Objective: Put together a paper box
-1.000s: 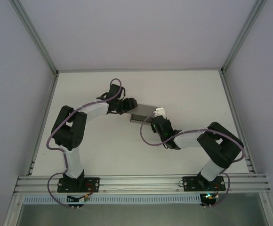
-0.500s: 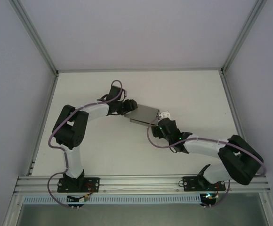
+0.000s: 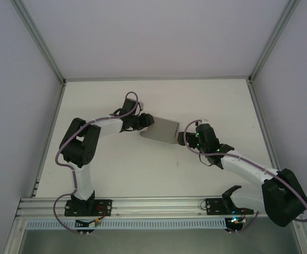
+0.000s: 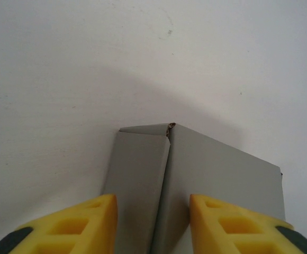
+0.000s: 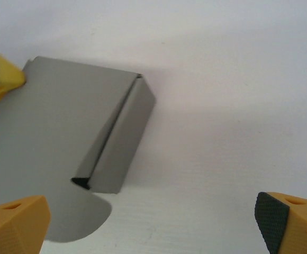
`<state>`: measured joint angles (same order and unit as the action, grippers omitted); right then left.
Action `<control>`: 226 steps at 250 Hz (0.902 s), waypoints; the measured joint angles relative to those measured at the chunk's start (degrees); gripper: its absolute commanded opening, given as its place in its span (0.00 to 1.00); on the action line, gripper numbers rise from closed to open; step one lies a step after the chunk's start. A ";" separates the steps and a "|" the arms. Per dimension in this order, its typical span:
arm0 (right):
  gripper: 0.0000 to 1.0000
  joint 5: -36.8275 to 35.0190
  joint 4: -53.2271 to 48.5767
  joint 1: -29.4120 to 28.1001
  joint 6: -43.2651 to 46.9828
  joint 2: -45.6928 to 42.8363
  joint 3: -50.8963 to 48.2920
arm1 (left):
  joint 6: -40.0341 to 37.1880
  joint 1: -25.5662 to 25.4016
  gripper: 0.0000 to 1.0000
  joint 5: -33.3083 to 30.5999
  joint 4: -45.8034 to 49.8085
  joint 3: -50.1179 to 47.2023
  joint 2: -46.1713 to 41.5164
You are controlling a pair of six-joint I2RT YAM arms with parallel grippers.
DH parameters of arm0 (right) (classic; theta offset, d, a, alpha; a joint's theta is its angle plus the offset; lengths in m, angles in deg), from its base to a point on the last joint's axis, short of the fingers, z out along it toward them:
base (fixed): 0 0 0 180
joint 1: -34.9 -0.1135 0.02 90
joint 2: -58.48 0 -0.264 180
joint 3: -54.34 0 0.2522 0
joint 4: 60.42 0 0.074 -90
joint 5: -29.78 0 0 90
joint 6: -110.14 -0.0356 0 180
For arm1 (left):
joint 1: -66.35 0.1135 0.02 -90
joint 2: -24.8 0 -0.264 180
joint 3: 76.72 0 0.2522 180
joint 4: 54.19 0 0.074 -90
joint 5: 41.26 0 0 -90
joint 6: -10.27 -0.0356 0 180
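Mid-table, left jaws closing on paper box (image 3: 163, 129), right jaws gaping empty alongside, right wrist catches rounded flap (image 5: 87, 217)

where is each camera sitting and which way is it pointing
Top external: above, behind the bases, looking down on table, both arms, paper box.
Left wrist: on the left arm, looking past left fingers at the paper box.
Right wrist: on the right arm, right fingers spread, facing the paper box.
Shared: both wrists see it from opposite sides.

The top external camera looks down on the tabletop (image 3: 116, 169) from high behind; both wrist cameras sit close, low, facing the shared paper box (image 3: 161, 130).
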<state>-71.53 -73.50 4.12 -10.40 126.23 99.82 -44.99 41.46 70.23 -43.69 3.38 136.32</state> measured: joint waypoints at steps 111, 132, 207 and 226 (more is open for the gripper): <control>0.87 14.78 -3.72 5.01 -7.85 20.33 15.72 | 0.20 0.00 0.31 0.15 -4.15 -2.29 -0.02; 0.74 16.65 -4.02 5.27 -7.43 25.14 18.05 | 0.24 0.02 0.29 0.15 -4.48 -2.43 -0.02; 0.39 21.99 -1.25 5.66 -8.24 30.10 19.82 | 0.92 0.79 0.24 0.98 -6.64 -3.61 -0.02; 0.39 22.43 -0.98 5.70 -8.46 30.21 19.82 | 1.01 0.83 0.19 1.03 -7.19 -3.91 -0.02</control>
<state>-49.10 -74.48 9.82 -18.86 156.44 119.65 -43.99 42.29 71.26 -50.88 -0.53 136.30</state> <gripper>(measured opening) 0.394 0.224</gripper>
